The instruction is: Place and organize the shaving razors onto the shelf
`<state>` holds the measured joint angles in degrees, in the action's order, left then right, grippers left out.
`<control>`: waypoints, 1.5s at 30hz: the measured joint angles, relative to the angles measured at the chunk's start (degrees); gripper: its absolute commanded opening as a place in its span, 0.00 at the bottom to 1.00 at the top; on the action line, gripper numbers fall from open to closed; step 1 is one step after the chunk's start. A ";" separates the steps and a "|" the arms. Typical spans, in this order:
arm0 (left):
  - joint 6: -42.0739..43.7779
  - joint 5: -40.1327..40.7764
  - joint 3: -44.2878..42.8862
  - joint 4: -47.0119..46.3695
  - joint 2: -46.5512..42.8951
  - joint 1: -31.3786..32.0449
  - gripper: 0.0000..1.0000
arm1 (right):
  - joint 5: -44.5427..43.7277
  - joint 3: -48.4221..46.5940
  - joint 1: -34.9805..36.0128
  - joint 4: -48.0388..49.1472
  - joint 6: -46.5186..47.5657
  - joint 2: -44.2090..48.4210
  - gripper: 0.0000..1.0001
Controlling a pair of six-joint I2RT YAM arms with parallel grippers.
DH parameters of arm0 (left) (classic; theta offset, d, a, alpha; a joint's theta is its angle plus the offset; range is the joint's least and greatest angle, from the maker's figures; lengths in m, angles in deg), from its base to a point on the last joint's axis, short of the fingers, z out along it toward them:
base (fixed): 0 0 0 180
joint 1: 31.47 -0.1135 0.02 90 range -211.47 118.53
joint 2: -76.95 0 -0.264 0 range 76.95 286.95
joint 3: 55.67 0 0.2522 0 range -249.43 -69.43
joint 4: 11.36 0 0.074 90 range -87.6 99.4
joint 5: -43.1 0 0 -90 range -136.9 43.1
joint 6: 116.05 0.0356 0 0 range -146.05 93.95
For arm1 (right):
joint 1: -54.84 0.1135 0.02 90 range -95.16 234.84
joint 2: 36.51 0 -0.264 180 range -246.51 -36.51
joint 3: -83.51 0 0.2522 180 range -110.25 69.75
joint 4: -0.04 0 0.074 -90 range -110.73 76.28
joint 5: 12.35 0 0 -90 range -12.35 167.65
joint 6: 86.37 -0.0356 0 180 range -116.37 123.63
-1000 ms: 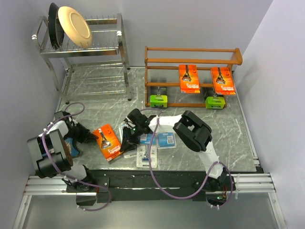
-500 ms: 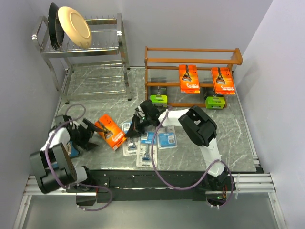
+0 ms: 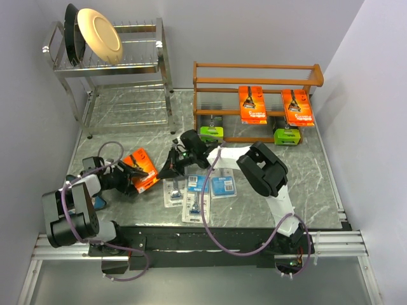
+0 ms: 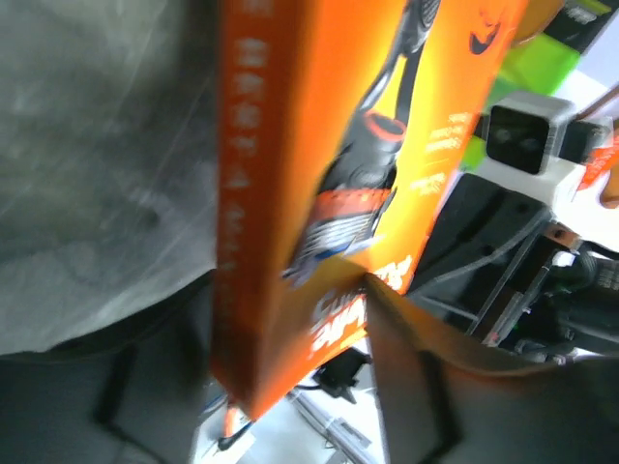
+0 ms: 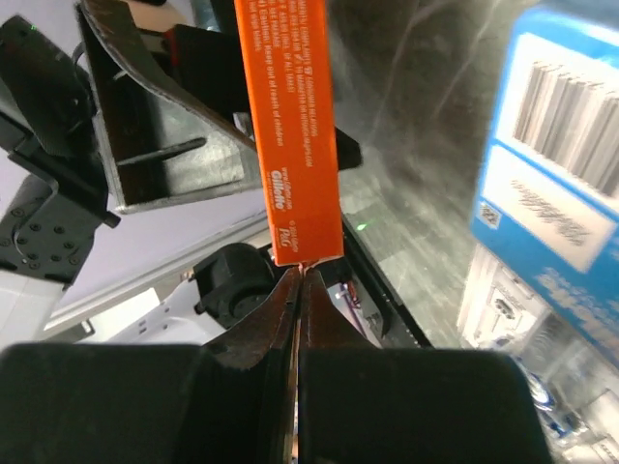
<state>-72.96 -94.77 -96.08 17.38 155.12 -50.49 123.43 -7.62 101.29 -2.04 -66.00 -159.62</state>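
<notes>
Down at eight o'clock, the left pincer (image 3: 131,178) is closing on a flat orange razor pack (image 3: 142,166), the closed right pincer (image 3: 166,170) touching its edge.

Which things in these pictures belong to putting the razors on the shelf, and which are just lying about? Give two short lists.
Belonging to the job:
wooden shelf
shelved orange packs
green boxes
orange pack, between the left tool's open fingers
blue blister cards on the table

Just lying about:
chrome dish rack
cream plate
</notes>
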 measured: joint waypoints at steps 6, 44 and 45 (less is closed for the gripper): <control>-2.36 -4.09 0.90 -7.74 1.33 -0.22 0.20 | -1.64 0.00 -1.75 -3.58 0.72 -0.02 0.42; 22.18 -21.49 -25.90 1.92 6.91 23.54 0.14 | 4.50 0.59 -21.97 -42.82 54.77 30.69 0.65; 21.79 -21.42 -28.09 1.62 7.80 24.65 0.14 | 3.87 1.20 -21.97 -43.89 56.46 32.65 0.65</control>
<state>-51.17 -116.19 -124.17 19.00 162.92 -25.84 127.30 -6.41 79.33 -45.93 -9.54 -126.97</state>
